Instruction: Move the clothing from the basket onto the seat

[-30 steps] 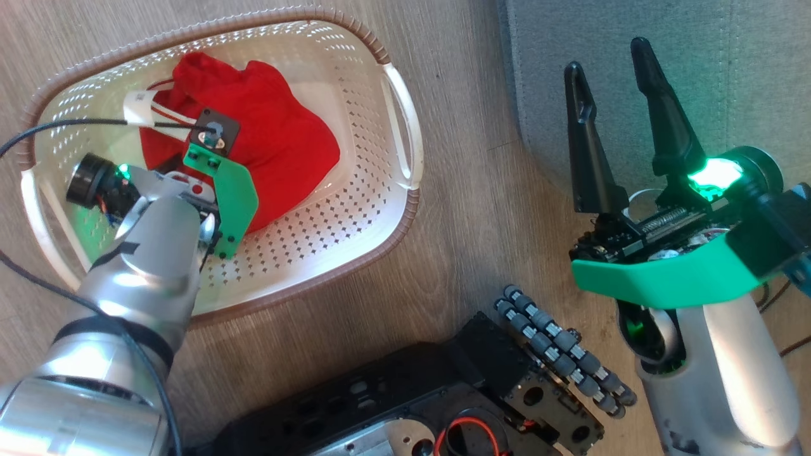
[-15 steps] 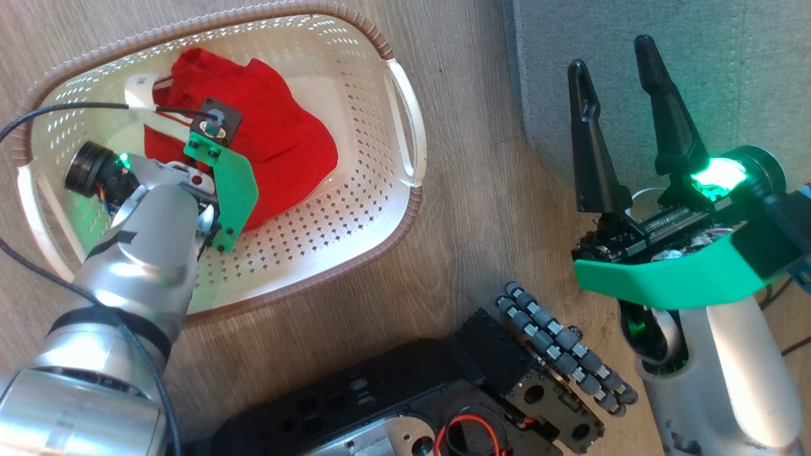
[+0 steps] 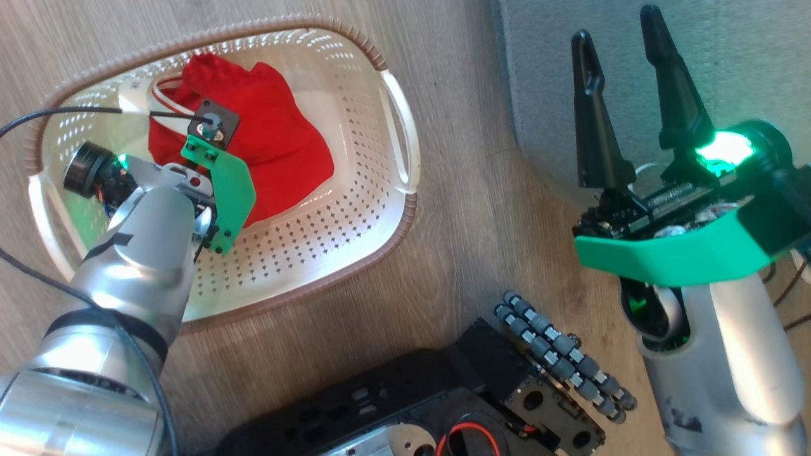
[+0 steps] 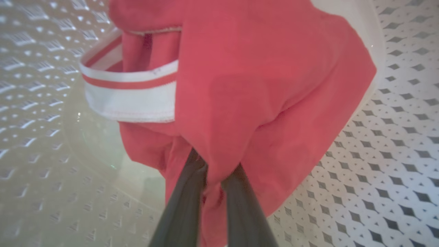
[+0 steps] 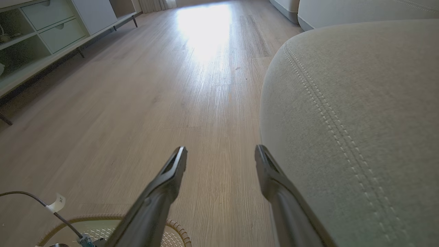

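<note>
Over wooden floor (image 3: pixel 469 209), left gripper (image 4: pixel 216 163) clamps clothing (image 4: pixel 267 85) inside basket (image 3: pixel 329 221).

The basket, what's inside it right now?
Red clothing with white striped trim lies inside the basket; the left gripper grips a fold, jaws shut. Whatever is beneath the cloth is covered.

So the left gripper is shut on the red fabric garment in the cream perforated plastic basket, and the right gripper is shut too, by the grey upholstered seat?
No: the right gripper is open, jaws apart, per the right wrist view. Otherwise yes: left gripper shut on the red fabric garment in the cream perforated plastic basket, grey upholstered seat alongside.
</note>
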You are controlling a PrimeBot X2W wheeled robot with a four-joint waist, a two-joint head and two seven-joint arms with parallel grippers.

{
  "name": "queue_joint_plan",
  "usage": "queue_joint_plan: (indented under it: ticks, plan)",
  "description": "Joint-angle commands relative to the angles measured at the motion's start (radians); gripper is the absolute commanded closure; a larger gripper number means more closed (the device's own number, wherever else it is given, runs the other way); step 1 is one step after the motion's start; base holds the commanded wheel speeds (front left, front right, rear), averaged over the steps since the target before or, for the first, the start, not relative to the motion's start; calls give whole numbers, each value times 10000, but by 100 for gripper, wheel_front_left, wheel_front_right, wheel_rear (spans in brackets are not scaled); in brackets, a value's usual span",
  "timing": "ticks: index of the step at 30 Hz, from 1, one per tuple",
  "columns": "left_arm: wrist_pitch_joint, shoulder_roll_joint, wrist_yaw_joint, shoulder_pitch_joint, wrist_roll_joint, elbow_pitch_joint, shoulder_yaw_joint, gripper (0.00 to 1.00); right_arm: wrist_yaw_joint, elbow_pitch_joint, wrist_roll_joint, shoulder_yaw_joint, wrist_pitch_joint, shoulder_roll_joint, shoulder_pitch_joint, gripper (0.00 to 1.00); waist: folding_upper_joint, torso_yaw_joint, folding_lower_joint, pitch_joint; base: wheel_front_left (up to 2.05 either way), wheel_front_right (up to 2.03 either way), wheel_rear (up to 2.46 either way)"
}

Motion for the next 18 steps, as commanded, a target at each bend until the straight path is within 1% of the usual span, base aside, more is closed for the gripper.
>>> queue_joint_plan:
  ticks: [1, 9, 10, 11, 15, 18]
  plan:
    - [-155, 204, -75, 384, -84, -93, 115, 100, -2, -206, 57, 206, -65, 47, 216, 0, 0, -28, 0, -165, 0, 0, 0]
    - [-931, -277, -241, 1001, -311, -93, -58, 100, -2, 272, -213, -79, -65, 47, 124, 0, 0, 470, 0, -1661, 0, 0, 0]
    - [-1212, -394, -236, 1160, -368, -93, -127, 100, -2, 379, -313, -144, -65, 47, 153, 0, 0, 622, 0, -2126, 0, 0, 0]
    - [-1378, -441, -242, 1236, -417, -99, -150, 100, -2, 431, -387, -174, -65, 47, 168, 0, 0, 701, 0, -2349, 0, 0, 0]
    - [-2044, -542, -315, 1553, -676, -180, -236, 100, -2, 608, -626, -335, -65, 47, 253, 0, 0, 1037, 0, -3244, 0, 0, 0]
    - [-2455, -556, -496, 1924, -1085, -513, -375, 100, -2, 741, -756, -434, -65, 47, 398, 0, 0, 1271, 0, -3914, 0, 0, 0]
